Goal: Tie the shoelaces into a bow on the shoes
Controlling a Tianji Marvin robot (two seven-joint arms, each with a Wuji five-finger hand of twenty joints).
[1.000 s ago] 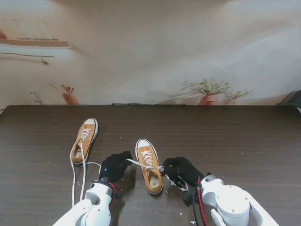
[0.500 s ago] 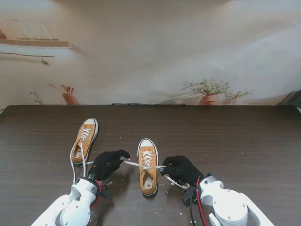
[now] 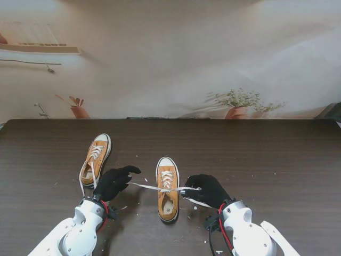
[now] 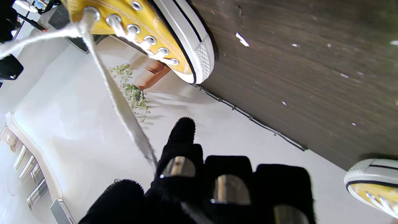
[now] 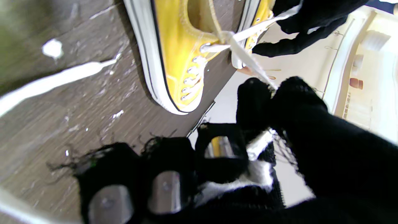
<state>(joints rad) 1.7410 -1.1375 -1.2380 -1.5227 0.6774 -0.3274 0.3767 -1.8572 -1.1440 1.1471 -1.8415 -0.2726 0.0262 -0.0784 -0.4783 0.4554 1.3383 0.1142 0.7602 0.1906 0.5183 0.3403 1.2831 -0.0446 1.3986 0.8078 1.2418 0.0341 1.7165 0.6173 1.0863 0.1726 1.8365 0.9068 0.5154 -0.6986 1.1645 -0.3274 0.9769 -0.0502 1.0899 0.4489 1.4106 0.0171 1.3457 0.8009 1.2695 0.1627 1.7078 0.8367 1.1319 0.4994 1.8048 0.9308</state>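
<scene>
Both hands pinch lace ends of the near shoe (image 3: 168,188): the right hand (image 3: 206,190) grips one end at the shoe's right, the left hand (image 3: 113,182) grips the other lace (image 3: 143,186), stretched leftward. Farther left lies a second shoe (image 3: 96,158), untied.

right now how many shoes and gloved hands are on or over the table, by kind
yellow shoes: 2, one by the left hand and one between the hands
black-gloved hands: 2, left hand, right hand
total: 4
</scene>
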